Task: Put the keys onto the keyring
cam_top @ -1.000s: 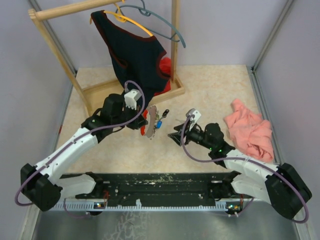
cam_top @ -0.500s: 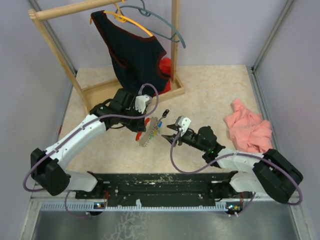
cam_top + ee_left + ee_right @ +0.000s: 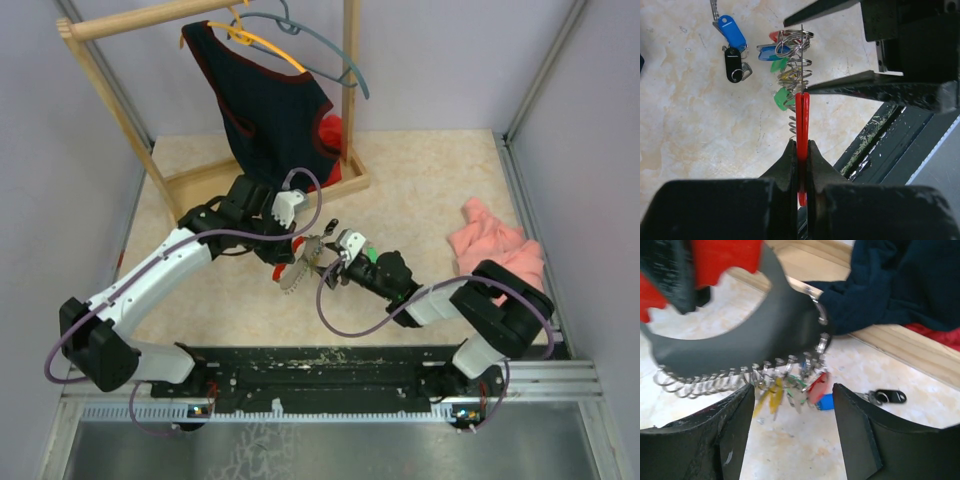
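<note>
My left gripper (image 3: 800, 145) is shut on the red part of the keyring (image 3: 801, 115) and holds it edge-on above the floor. Several keys (image 3: 781, 98) with green, yellow, blue and red heads hang from wire rings on it. In the top view the left gripper (image 3: 289, 247) holds the keyring (image 3: 293, 276) at the centre. My right gripper (image 3: 326, 262) is open, one finger on each side of the hanging keys (image 3: 771, 390). In the right wrist view the right gripper (image 3: 792, 407) is empty and the keyring's grey arc (image 3: 740, 340) fills the top.
A blue key tag (image 3: 732, 31) and a black fob (image 3: 733, 64) lie on the floor beyond the keyring. A wooden rack (image 3: 348, 100) with a dark garment (image 3: 270, 110) stands behind. A pink cloth (image 3: 500, 255) lies at the right. The black rail (image 3: 330, 365) runs along the front.
My right gripper has moved left to the keyring, and its open fingers now flank the hanging keys. My left gripper turned the keyring a little a second ago and has since held almost still.
</note>
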